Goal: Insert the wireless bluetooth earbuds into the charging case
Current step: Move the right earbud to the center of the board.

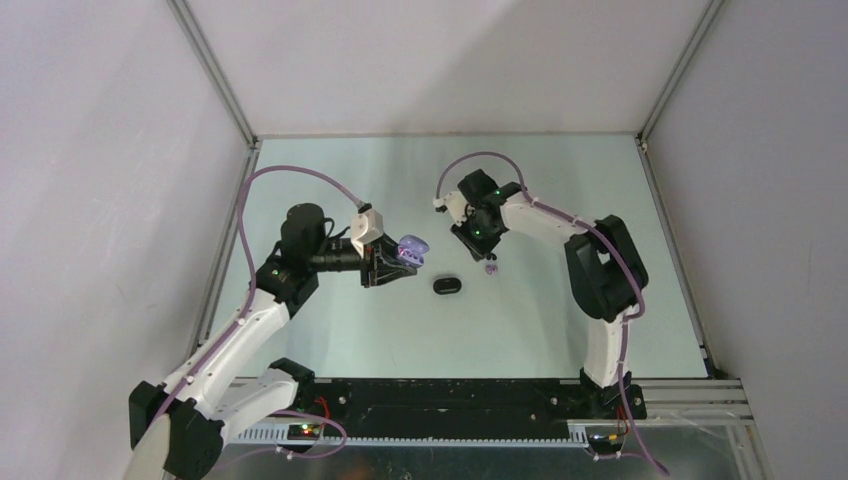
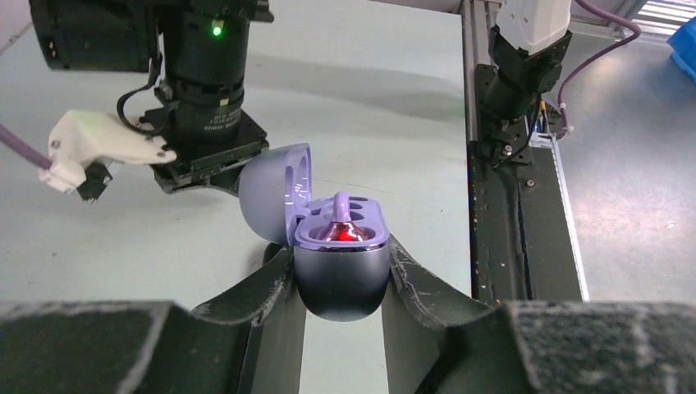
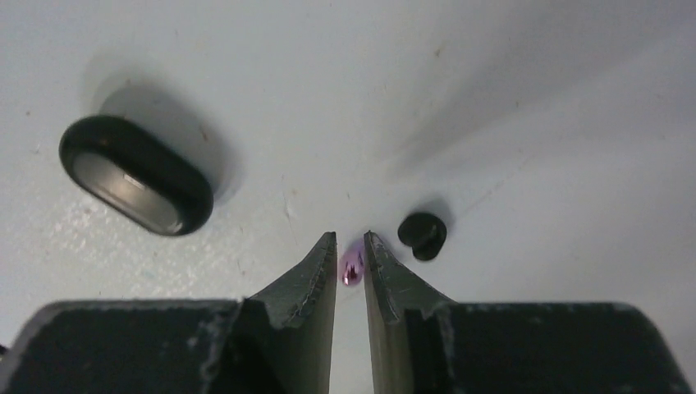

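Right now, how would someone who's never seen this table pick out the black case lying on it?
On the pale green table, look in the gap between the two robot arms. There lies a glossy black oval case, untouched. Unlike the lilac open case clamped in the left gripper, it is dark and free, and far bigger than the tiny black earbud nearby.

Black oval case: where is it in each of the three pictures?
Top view: black oval case, near the picture's centre.
Left wrist: not in it.
Right wrist: the case, upper left.
Shared landmark: lilac earbud, to the right of the case in both.
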`<state>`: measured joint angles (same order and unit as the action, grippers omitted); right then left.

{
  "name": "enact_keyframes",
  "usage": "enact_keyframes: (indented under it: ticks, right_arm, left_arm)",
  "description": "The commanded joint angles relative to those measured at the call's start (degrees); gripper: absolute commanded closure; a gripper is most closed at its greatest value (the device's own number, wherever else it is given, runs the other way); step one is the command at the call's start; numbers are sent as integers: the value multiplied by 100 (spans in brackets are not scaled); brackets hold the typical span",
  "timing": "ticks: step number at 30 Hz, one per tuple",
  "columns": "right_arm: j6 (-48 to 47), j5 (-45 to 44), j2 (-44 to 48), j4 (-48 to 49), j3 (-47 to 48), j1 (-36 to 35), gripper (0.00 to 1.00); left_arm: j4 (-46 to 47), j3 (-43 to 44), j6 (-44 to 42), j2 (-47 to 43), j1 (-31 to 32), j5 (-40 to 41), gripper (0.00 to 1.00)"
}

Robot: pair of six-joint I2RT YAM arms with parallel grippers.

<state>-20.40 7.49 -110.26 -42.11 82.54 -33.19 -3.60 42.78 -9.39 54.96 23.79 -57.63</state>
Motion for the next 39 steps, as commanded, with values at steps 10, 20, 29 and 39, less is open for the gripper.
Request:
enact_keyframes:
  ticks: [10, 20, 29, 39]
  right_arm:
    - [113, -173, -541, -153, 226, -93, 80]
    - [62, -214, -42, -240, -595, 292, 82]
    - [-230, -91, 689, -467, -1329, 344, 83]
    - [-305, 551, 1117, -769, -1583, 536, 83]
  left_arm:
    - [179, 2, -47, -40, -33, -109, 92]
    - [182, -6, -14, -99, -41, -141, 92]
    - [225, 1, 14, -69, -35, -173, 92]
    - [237, 8, 63, -91, -37, -204, 91]
